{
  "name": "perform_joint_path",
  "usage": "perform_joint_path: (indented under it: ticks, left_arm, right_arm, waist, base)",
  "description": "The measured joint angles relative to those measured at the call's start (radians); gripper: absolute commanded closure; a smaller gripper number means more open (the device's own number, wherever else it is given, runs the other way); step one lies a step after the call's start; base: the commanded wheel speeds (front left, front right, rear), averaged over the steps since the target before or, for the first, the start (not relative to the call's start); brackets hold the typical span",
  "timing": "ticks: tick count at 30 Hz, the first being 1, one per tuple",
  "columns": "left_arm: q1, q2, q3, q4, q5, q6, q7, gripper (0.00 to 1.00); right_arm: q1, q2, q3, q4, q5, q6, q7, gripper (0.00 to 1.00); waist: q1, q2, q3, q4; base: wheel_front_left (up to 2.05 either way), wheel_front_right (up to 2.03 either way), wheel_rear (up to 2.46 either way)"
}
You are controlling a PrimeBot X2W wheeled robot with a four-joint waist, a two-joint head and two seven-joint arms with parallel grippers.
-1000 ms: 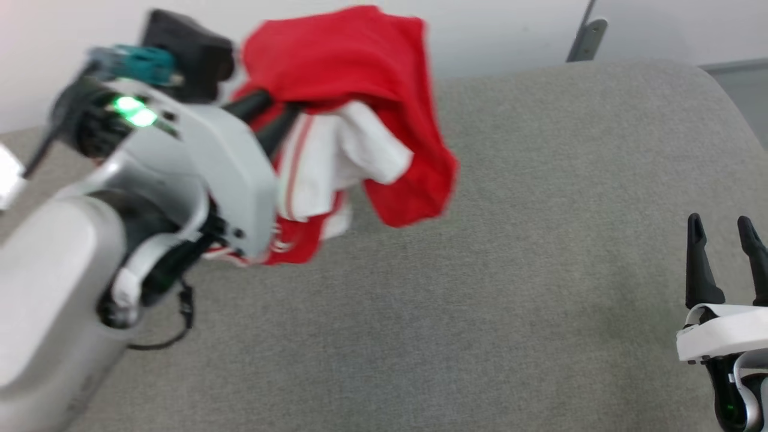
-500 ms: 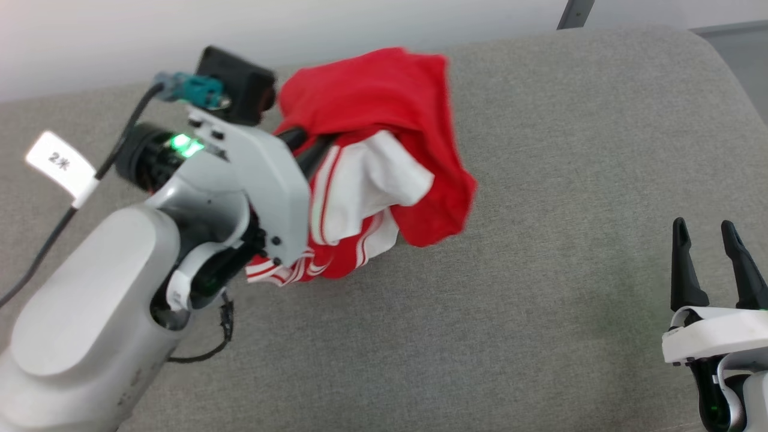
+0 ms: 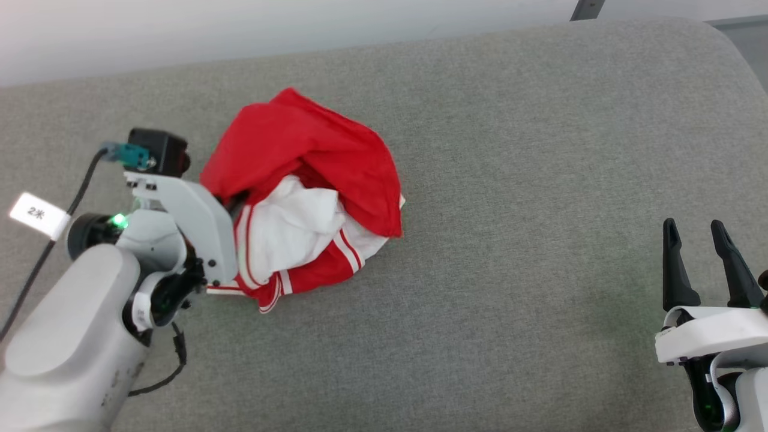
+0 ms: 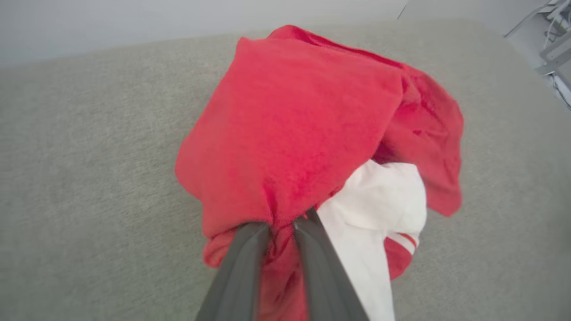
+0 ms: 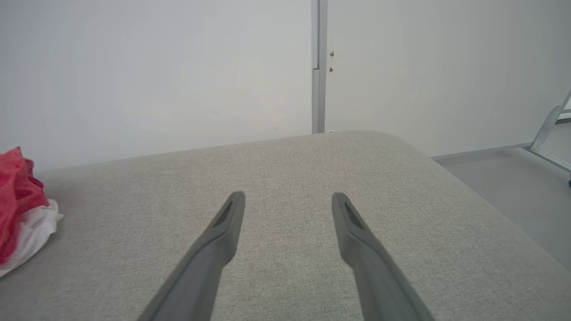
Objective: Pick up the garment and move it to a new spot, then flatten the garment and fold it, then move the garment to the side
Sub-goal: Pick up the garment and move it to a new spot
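The bunched garment [image 3: 312,150], apparently resting on the grey pad [image 3: 528,180], is pinched by the left gripper [image 4: 282,225]; the right gripper [image 3: 696,231] is held spread, well right.

The garment [image 3: 312,150], a red jersey with white sleeves and red-white striped trim, lies crumpled in a heap on the grey padded surface [image 3: 510,300], left of centre.

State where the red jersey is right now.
In the head view, the garment sits bunched left of centre on the grey cushion, gripped by the left end effector.
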State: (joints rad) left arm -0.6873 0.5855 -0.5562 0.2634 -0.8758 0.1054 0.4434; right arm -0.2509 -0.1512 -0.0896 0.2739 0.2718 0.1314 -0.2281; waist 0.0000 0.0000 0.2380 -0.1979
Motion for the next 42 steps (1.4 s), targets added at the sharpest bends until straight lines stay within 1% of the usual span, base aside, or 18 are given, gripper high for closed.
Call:
perform_joint_path:
  ticks: [5,13,20,23,24,25,28,33,38,42]
  left_arm:
    - [-0.001,-0.006,-0.017,0.117,0.016,-0.019,-0.021,1.00]
    - [-0.024,-0.047,-0.045,0.281,0.033,-0.050,-0.052,1.00]
    - [-0.050,-0.080,-0.062,0.399,0.032,-0.095,-0.066,1.00]
    - [-0.060,-0.092,-0.065,0.439,0.030,-0.116,-0.072,0.53]
    - [-0.063,-0.095,-0.065,0.451,0.029,-0.117,-0.075,0.20]
    - [-0.064,-0.098,-0.066,0.461,0.028,-0.123,-0.076,0.00]
    - [-0.065,-0.099,-0.067,0.479,0.022,-0.135,-0.083,0.00]
    - [-0.065,-0.083,-0.069,0.476,0.030,-0.154,-0.125,0.00]
    - [-0.036,-0.055,-0.062,0.425,0.040,-0.160,-0.202,0.00]
    - [0.011,-0.018,-0.043,0.353,0.050,-0.154,-0.290,0.00]
  right_arm:
    - [-0.006,-0.003,0.007,0.003,-0.002,0.000,-0.001,0.00]
    - [-0.025,-0.011,0.030,0.012,-0.002,0.000,-0.002,0.00]
    - [-0.027,-0.017,0.041,0.016,-0.001,0.000,-0.006,0.00]
    - [-0.027,-0.023,0.047,0.019,0.000,0.000,-0.007,0.00]
    - [-0.027,-0.026,0.049,0.020,0.000,0.000,-0.007,0.00]
    - [-0.026,-0.028,0.052,0.021,0.000,0.000,-0.007,0.00]
    - [-0.023,-0.032,0.058,0.019,0.000,0.000,-0.001,0.00]
    - [-0.005,-0.048,0.069,0.014,0.005,0.000,0.001,0.00]
    - [0.020,-0.063,0.087,0.007,0.019,0.000,0.009,0.00]
    - [0.045,-0.074,0.097,0.002,0.028,0.000,0.010,0.00]
  waist:
    - [0.0000,0.0000,0.004,0.009]
    - [0.0000,0.0000,-0.003,0.017]
    - [0.0000,0.0000,-0.014,0.022]
    - [0.0000,0.0000,-0.023,0.026]
    - [0.0000,0.0000,-0.028,0.027]
    - [0.0000,0.0000,-0.033,0.029]
    - [0.0000,0.0000,-0.054,0.034]
    - [0.0000,0.0000,-0.096,0.046]
    - [0.0000,0.0000,-0.146,0.063]
    - [0.0000,0.0000,-0.188,0.080]
  base:
    - [0.00,0.00,0.00]
    - [0.00,0.00,0.00]
    - [0.00,0.00,0.00]
    - [0.00,0.00,0.00]
    - [0.00,0.00,0.00]
    - [0.00,0.00,0.00]
    - [0.00,0.00,0.00]
    - [0.00,0.00,0.00]
    - [0.00,0.00,0.00]
    - [0.00,0.00,0.00]
